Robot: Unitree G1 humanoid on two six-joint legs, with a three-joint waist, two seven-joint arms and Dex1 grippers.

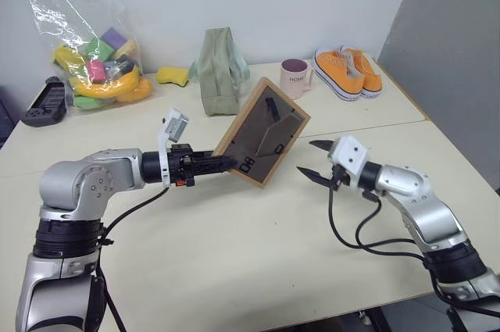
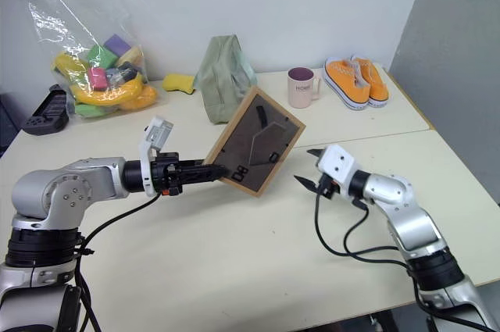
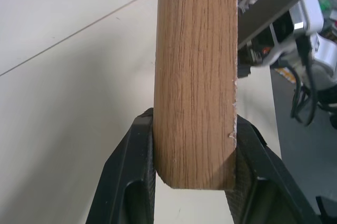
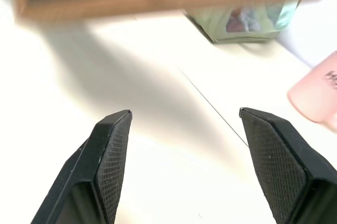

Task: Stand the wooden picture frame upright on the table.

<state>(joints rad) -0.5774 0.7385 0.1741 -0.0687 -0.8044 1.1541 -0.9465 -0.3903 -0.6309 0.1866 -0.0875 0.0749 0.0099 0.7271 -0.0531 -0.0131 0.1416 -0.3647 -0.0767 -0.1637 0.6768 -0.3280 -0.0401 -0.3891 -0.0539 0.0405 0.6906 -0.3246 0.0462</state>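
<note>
Picture frame (image 1: 262,131) held tilted above the surface (image 1: 234,246), between both grippers; bag (image 1: 219,70), mug (image 1: 295,77), shoes (image 1: 349,72) behind it.

A light-wood rim and dark grey-brown back are shown by the wooden picture frame (image 1: 262,131); the table (image 1: 234,254) is cream-beige; orange shoes (image 1: 348,73) are seen.

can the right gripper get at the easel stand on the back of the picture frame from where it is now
Probably yes. The right gripper is open and sits just beside the wooden picture frame, which the left gripper holds off the table with its back toward the robot; nothing stands between.
</note>
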